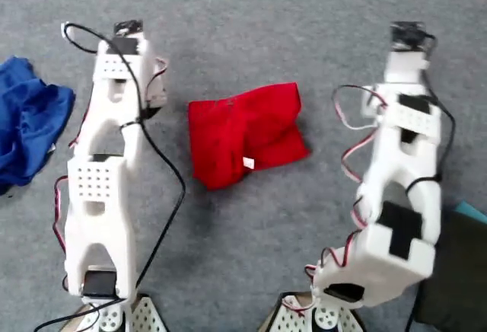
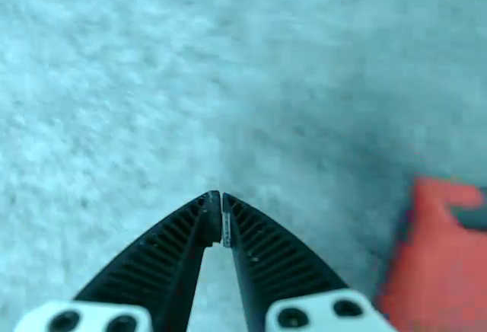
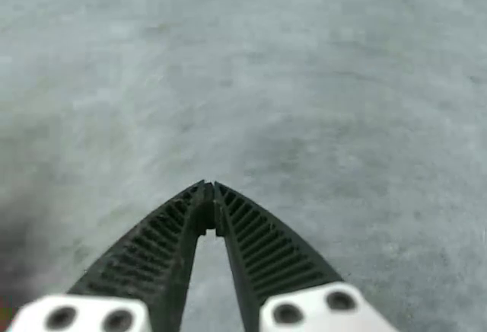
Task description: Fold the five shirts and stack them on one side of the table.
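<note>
The red shirt [image 1: 245,134] lies bunched in the middle of the table [image 1: 251,35], between my two arms. It looks soft, light and floppy, so I would pinch it at a corner or hem, not the thick middle. The blue shirt [image 1: 30,119] sits crumpled at the table's left edge. Both arms are stretched forward over the table, not touching any cloth. The left hand [image 2: 219,199] is clenched on nothing, and so is the right hand [image 3: 208,189]. The dark heap [image 1: 456,271] by the right edge may be folded shirts.
</note>
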{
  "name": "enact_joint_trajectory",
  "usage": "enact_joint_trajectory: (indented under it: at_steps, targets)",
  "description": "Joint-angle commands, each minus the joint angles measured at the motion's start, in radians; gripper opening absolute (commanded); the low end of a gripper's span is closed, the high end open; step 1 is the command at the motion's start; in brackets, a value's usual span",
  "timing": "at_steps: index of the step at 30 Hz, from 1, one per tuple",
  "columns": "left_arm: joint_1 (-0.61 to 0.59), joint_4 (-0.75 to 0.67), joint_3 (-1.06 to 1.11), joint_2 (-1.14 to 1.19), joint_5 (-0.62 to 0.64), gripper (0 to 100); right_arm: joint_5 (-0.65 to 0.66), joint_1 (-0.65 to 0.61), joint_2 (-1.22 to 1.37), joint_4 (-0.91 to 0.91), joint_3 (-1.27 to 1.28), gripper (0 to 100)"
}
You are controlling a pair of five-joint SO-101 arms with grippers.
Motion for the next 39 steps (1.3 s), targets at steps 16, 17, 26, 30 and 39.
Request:
enact_joint_trajectory:
  at_steps: [16, 17, 26, 30, 39]
  targets:
    - [-0.031, -0.069, 0.002, 0.028, -0.023, 2, 0.281, -0.232, -0.437, 0.405, -0.163, 0.9]
    - [-0.031, -0.08, 0.002, 0.028, -0.023, 2, 0.279, -0.254, -0.426, 0.433, -0.208, 0.9]
    - [-0.043, -0.092, 0.002, 0.025, -0.021, 2, 0.278, -0.456, -0.019, 0.752, -0.671, 0.6]
    - [-0.055, -0.092, 0.002, 0.025, -0.018, 2, 0.279, -0.532, 0.191, 0.879, -0.911, 0.6]
    - [-0.057, -0.092, 0.002, 0.025, -0.021, 2, 0.281, -0.647, 0.621, 1.039, -1.372, 0.5]
